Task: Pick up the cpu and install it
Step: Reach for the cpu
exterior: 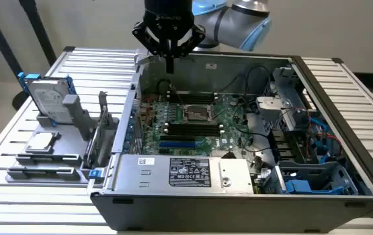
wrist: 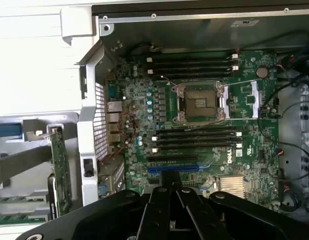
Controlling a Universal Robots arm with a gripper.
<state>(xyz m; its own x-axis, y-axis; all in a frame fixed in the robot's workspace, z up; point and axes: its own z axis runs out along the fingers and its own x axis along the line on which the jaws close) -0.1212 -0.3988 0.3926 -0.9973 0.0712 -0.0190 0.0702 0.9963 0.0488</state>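
Exterior view's lower left holds the cpu [exterior: 40, 142], a small flat square chip with a shiny silver-grey metal top. It lies flat on a grey plastic fixture tray [exterior: 65, 147] set on the white slatted metal table [exterior: 23, 200], just below the large silver hard drive in its blue frame [exterior: 45, 95], which stands upright. The black two-fingered gripper [exterior: 169, 66] hangs at the top centre of that view, over the far wall of the open grey computer case [exterior: 238, 215]. Its jaws are pressed together on nothing, and it is well apart from the chip. In the wrist view the gripper [wrist: 169, 182] looks down on the green motherboard [wrist: 244, 145], where the dark square metal-framed socket [wrist: 200, 102] has no chip seated in it. By my reading the task is at its very start: the pick-up is not begun and nothing is installed. Taking the chip would call for the jaws to part, for the arm to cross to the tray at lower left, and for a level, centred grasp on the chip's thin edges, which offer little to hold.
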